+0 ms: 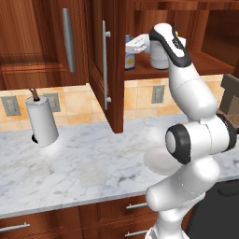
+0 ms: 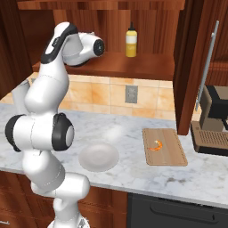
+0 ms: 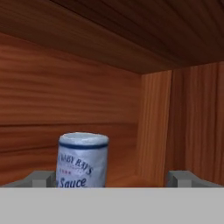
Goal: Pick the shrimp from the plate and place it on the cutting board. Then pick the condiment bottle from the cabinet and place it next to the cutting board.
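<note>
The second step is in hand: fetching the condiment bottle (image 3: pixel 82 159) from the cabinet (image 1: pixel 154 70), which hangs above and to the left of the cutting board (image 2: pixel 171 153). The arm reaches into the open cabinet, and the bottle stands upright on the inner shelf. The pincer (image 3: pixel 113 179) is released, with its tips spread wide on either side of the bottle and not touching it; the bottle sits nearer the left tip. The next move likely calls for easing forward, centring on the bottle, then closing. On the table, just left of the cutting board, the plate (image 2: pixel 99 156) holds nothing. On the cutting board itself lies the shrimp (image 2: pixel 155 145), so the first step looks done.
</note>
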You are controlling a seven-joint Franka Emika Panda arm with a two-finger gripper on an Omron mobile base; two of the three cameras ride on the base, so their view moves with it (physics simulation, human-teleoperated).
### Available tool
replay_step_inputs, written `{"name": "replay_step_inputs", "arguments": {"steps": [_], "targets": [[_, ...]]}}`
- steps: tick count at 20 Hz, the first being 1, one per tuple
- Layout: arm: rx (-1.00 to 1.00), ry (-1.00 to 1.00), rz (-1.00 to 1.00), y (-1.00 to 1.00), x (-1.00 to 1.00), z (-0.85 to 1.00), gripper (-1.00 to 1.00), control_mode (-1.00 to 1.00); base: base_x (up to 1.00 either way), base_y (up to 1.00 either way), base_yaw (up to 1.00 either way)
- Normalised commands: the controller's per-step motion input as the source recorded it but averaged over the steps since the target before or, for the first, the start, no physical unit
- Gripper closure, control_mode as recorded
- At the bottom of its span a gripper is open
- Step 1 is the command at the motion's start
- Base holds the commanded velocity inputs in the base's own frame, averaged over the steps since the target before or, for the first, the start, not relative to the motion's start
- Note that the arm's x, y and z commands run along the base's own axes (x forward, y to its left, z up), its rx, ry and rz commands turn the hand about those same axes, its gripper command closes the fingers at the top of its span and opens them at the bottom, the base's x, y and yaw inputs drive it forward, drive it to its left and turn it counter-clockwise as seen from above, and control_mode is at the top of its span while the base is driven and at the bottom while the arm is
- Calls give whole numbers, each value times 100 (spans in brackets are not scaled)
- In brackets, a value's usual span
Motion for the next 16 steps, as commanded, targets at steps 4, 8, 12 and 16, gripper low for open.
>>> {"name": "replay_step_inputs", "arguments": {"steps": [4,8,12,16], "targets": [[0,0,0,5,1,-2,100,-100,0,0,0],[0,0,0,1,0,0,100,-100,0,0,0],[0,0,0,0,0,0,100,-100,0,0,0],[0,0,0,0,-1,0,100,-100,0,0,0]]}}
